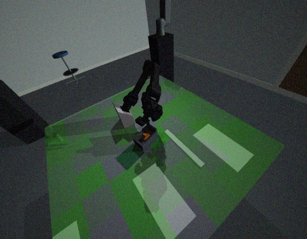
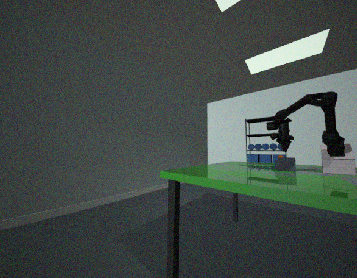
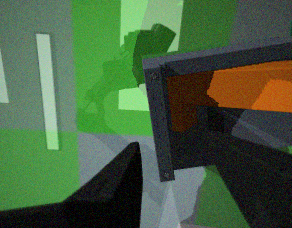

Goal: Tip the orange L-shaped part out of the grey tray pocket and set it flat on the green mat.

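Wrist view shows gripper [image 1: 148, 122] [image 2: 286, 150] [image 3: 173, 144] fingers apart; exterior hides gap.

A sparsely furnished robotics lab or workshop, by the look of it, is fitted with a black jointed arm [image 1: 153, 89] [image 2: 329, 113] mounted at a glossy green-topped table [image 1: 98, 175] [image 2: 200, 183] on dark metal legs. A blue-seated stool [image 1: 60, 54] stands on the far left in the view from above, near a pale wall [image 1: 72, 29] [image 2: 224, 131]. In the side view, a metal shelf unit [image 2: 246, 137] holds blue round items [image 2: 265, 147] above blue bins [image 2: 265, 158], beneath a bright ceiling panel [image 2: 287, 52].
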